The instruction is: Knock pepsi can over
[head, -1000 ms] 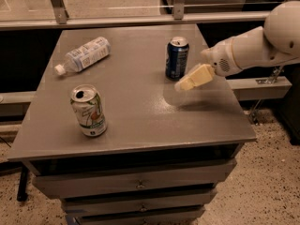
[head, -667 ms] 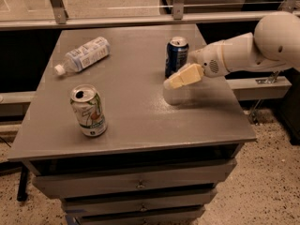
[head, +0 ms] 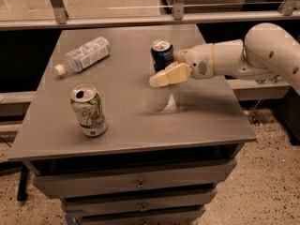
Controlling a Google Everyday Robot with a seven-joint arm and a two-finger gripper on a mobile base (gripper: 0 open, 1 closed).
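The pepsi can [head: 161, 54], dark blue with a silver top, stands upright at the back middle of the grey table [head: 126, 121]. My gripper [head: 161, 78], with cream fingers, reaches in from the right on a white arm [head: 234, 57]. It sits just in front of the can and covers its lower part in this view. The fingers are open and hold nothing. I cannot tell whether they touch the can.
A white-and-green 7UP can [head: 88, 110] stands upright at the front left. A clear plastic bottle [head: 83, 55] with a white cap lies on its side at the back left. A railing [head: 140, 18] runs behind the table. Drawers [head: 136, 184] sit below the tabletop.
My gripper has moved left, from the can's right side to in front of it. The pepsi can still stands upright. The 7UP can and bottle have not moved.
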